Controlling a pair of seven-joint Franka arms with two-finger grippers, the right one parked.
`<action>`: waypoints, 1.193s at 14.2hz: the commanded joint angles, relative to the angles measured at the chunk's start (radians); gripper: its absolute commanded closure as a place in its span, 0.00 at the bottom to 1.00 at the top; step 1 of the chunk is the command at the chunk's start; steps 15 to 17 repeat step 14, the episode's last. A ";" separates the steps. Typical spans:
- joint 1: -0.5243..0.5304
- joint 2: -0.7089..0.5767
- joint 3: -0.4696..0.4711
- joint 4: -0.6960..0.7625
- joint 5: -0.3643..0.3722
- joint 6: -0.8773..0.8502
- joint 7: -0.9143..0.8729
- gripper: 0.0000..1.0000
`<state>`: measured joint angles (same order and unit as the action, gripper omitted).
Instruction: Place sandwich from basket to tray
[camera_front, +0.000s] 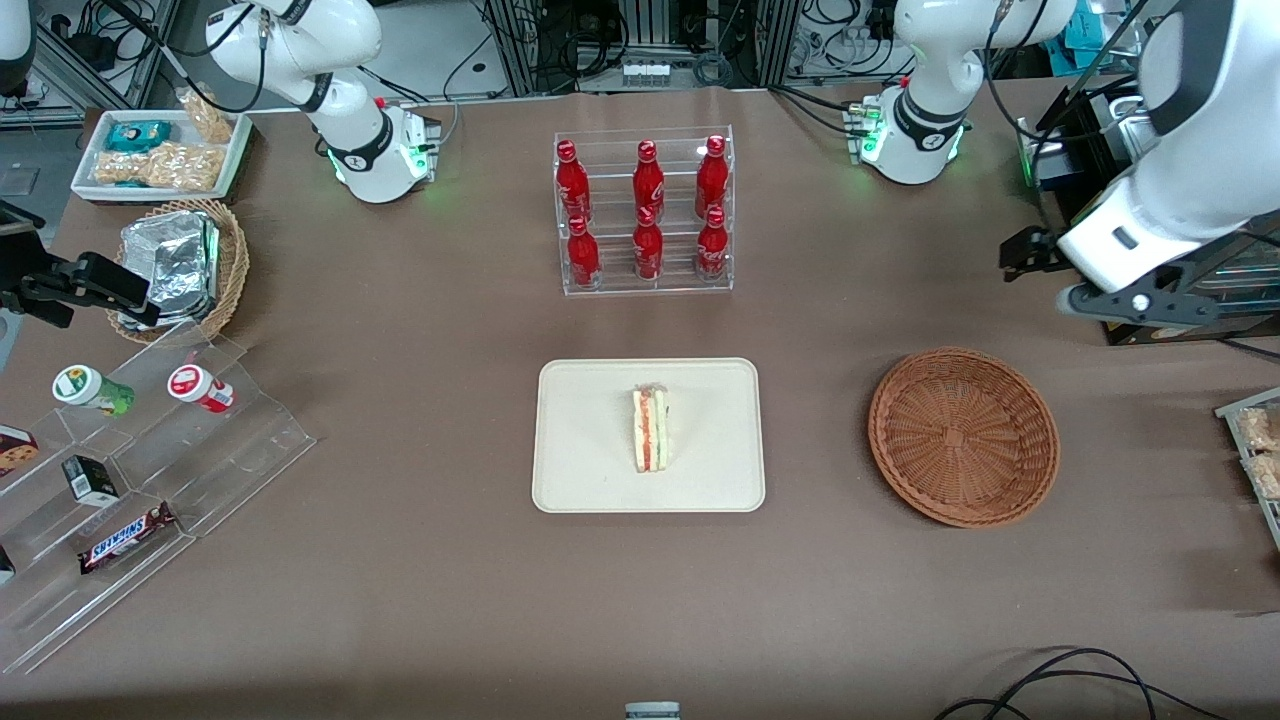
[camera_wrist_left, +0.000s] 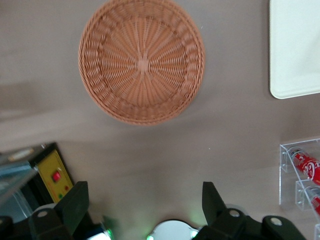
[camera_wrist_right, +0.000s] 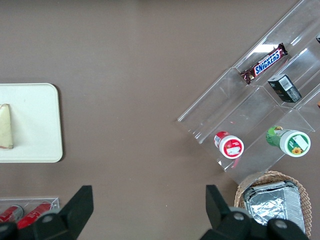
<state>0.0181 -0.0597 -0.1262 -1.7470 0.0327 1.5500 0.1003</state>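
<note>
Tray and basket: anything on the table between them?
Nothing. In the front view only bare brown tabletop separates the tray, which holds the sandwich, from the basket. The left gripper is open, up above the table's edge.

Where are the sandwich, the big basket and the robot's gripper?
sandwich (camera_front: 651, 430), front view, its striped cut edge.
basket (camera_front: 963, 436), front view, its woven bottom.
gripper (camera_wrist_left: 142, 205), left wrist view, open, above the table beside the basket.

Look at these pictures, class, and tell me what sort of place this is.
Probably a robotics lab set up as a mock snack shop: a rack of red bottles, a stepped stand with a chocolate bar, and cables around the arm bases. The sandwich lies on the tray; the open gripper hovers above the table near the basket.
</note>
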 joint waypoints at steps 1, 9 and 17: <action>0.008 0.008 0.043 0.076 -0.020 -0.005 0.041 0.00; 0.013 0.067 0.083 0.150 -0.040 0.025 0.026 0.00; -0.012 0.078 0.112 0.191 -0.040 0.009 0.015 0.00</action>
